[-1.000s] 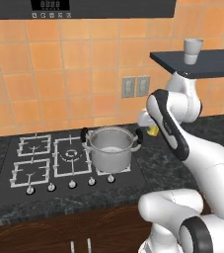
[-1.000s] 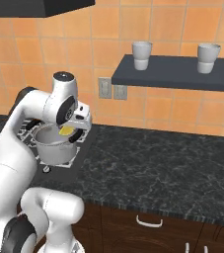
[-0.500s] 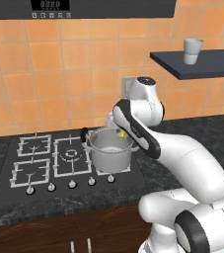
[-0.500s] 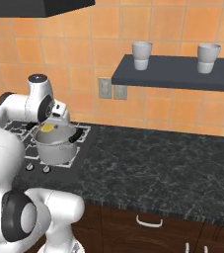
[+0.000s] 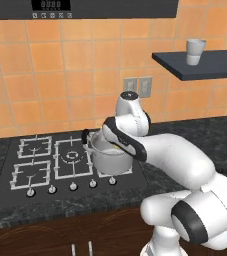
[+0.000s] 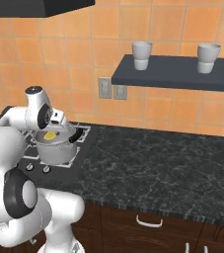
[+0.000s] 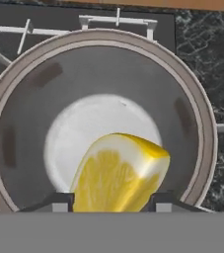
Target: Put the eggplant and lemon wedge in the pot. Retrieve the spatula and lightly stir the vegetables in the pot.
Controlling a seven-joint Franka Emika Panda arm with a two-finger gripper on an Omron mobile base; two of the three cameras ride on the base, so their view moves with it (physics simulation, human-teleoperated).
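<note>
Pincer point(image 7: 112, 200) clamped on the lemon point(image 7: 119, 173), hanging right over the pot point(image 7: 192, 94) on the stove point(image 5: 40, 165). Pot bottom looks bare, no eggplant inside. Left, by my guess: drop lemon, add eggplant, fetch spatula, stir.

Pot point(image 5: 109, 159) on hob point(image 5: 40, 165), right-hand burner farther from wall; desk point(image 6: 172, 173) stretches right of hob. Gripper point(image 7: 112, 200) directly above pot mouth, lemon wedge point(image 7: 119, 173) between its fingers, over pot's middle. Shelf point(image 6: 175, 72) with two cups point(image 6: 142, 55) on wall, up right
</note>
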